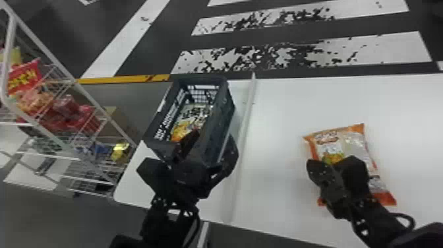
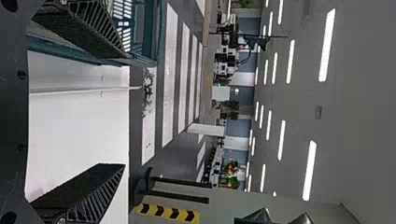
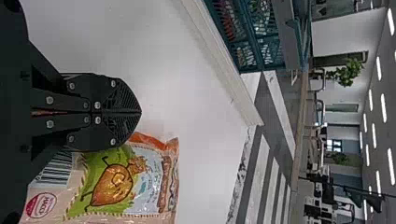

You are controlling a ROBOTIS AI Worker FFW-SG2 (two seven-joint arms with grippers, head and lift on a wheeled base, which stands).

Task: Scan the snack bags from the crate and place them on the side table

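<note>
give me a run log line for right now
left gripper open at crate | right gripper shut by orange-edged bag on table | more bags in crate

Black arms [image 1: 377, 217], silver screws [image 3: 113, 141], looping cable [image 1: 408, 217]

Wire rack [image 1: 4, 66] noted at head view's left, loaded with red packets [image 1: 24, 77]; cardboard box [image 1: 113, 122] near it. White floor stripes [image 1: 132, 36] run beyond, some visibly worn. Ceiling lights [image 2: 309, 170] are lit. Leafy plant [image 3: 346, 72] stands in the background.
</note>
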